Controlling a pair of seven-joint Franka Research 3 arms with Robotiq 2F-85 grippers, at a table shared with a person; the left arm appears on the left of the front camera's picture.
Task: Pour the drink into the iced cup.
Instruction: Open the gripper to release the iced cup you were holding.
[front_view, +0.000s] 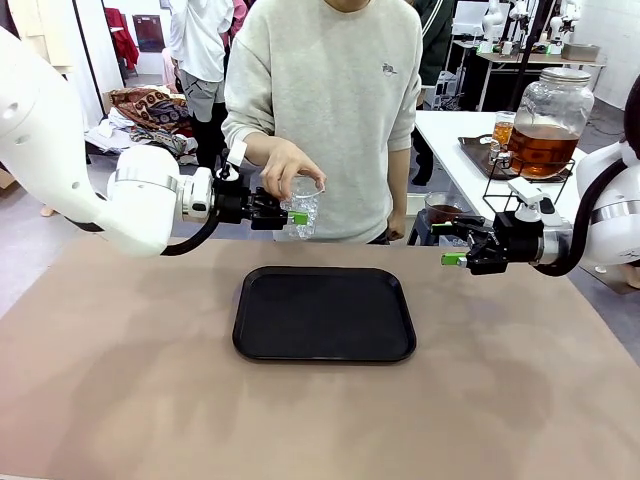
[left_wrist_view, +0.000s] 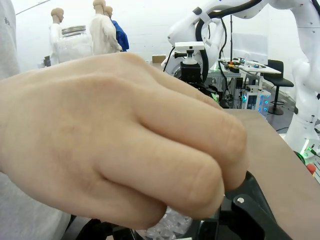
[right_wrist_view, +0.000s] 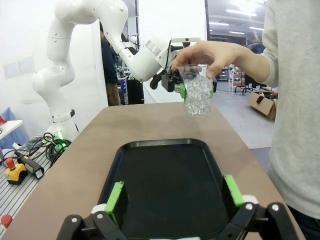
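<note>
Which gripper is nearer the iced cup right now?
Left. The left gripper is at the iced cup in the person's hand; the right gripper hangs open, well off to the side.

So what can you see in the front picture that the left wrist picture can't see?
Front alone: the black tray on the table, the drink jar behind, and the left gripper around the iced cup. Left wrist alone: one black finger of that gripper, very close. Both: the person's hand on the cup from above, the ice, and the right gripper, open.
</note>
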